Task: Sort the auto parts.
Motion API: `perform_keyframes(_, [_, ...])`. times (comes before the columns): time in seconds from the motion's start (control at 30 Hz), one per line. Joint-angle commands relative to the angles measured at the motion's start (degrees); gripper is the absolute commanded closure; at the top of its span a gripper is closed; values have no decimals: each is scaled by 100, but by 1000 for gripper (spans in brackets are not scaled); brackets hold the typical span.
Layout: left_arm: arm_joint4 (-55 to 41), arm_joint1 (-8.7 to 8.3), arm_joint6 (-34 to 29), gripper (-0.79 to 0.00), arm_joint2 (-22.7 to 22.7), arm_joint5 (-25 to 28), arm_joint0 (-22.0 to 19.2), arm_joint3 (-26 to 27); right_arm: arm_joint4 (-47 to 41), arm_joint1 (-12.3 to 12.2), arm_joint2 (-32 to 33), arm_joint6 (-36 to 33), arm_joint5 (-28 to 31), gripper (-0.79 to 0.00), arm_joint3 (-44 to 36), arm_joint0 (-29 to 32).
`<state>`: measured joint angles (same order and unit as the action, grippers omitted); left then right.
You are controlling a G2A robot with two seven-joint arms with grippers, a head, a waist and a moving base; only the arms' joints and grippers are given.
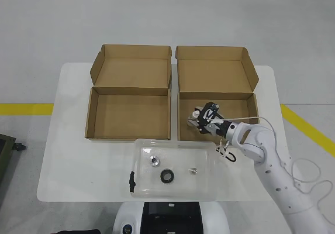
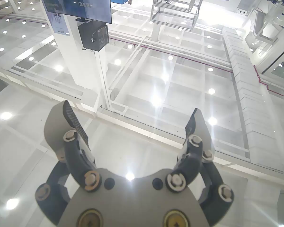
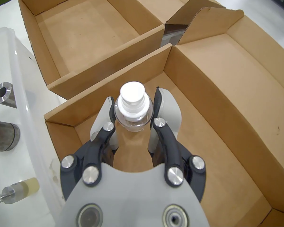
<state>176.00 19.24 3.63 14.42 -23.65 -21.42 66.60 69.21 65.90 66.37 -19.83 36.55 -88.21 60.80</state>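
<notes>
Figure: the right arm is extending from the near right side of the white table (image 1: pixel 73 152). It is holding its right gripper (image 3: pixel 135 99) over the left part of the right-hand brown cardboard box (image 1: pixel 252 111), with its fingers pointing toward that box's left wall. The two pale fingers are opening around a small clear plastic bottle with a white stepped pump cap (image 3: pixel 132 93), on either side of it just below the cap. The cap is facing up toward the wrist camera. The bottle is within the outline of the right-hand box, close to its left wall; whether it is touching the floor cannot be told. The left gripper (image 2: pixel 131 109) is pointing up at the ceiling, its toothed jaws standing wide apart and gripping nothing. The left-hand brown cardboard box (image 1: pixel 129 117) is standing just beside the right-hand one, and both have their lids folded back toward the far edge of the table. A clear plastic bin (image 1: pixel 173 142) is lying in front of the boxes at the near edge. It is holding a silver metal bushing with a centre bore (image 1: pixel 154 160), a black ring (image 1: pixel 167 175) and a small threaded stud (image 1: pixel 193 171), all lying apart from one another.
</notes>
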Motion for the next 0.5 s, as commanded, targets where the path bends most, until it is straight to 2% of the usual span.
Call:
perform_keyframes(0.0, [0,0,0,-785,0,0,0,0,-12,-1,-10,-10,9,-363,14,-7])
perform_keyframes(0.03, [0,0,0,-785,0,0,0,0,-11,-1,-15,-22,9,-468,16,-12])
perform_keyframes(0.1, [0,0,0,-785,0,0,0,0,-12,-2,-21,-39,6,-773,14,-17])
perform_keyframes(0.27, [0,0,0,-785,0,0,0,0,-63,-22,54,-45,31,-785,-169,-2])
perform_keyframes(0.47, [0,0,0,-785,0,0,0,0,-234,-97,327,-210,285,-785,-996,157])
